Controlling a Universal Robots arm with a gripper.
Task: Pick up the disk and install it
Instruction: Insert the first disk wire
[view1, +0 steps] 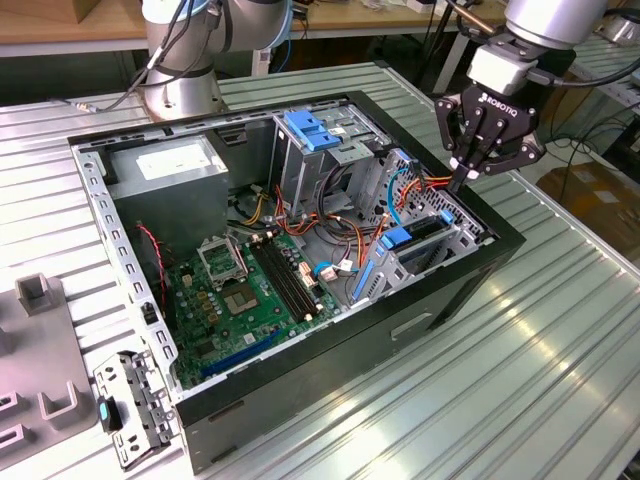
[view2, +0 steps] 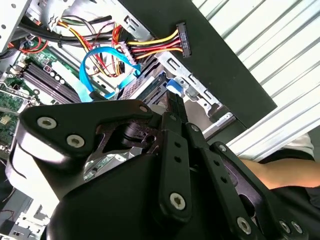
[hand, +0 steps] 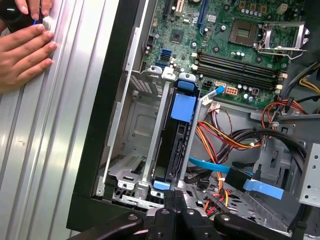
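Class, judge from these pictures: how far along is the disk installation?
Done: the disk stands on edge inside the drive cage. In hand: the shut gripper sits at the disk's end. Left: whether it is fully seated cannot be told.

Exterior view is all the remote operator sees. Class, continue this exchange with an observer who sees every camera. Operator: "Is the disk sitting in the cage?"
Observer: Yes. In the first wrist view the disk stands on edge in a slot of the drive cage, with blue tabs at its ends.
Operator: Where is the gripper against it?
Observer: The gripper, fingers shut, is at the disk's end farthest from the motherboard.
Operator: Is anyone near?
Observer: A hand rests on the ribbed table beside the case.
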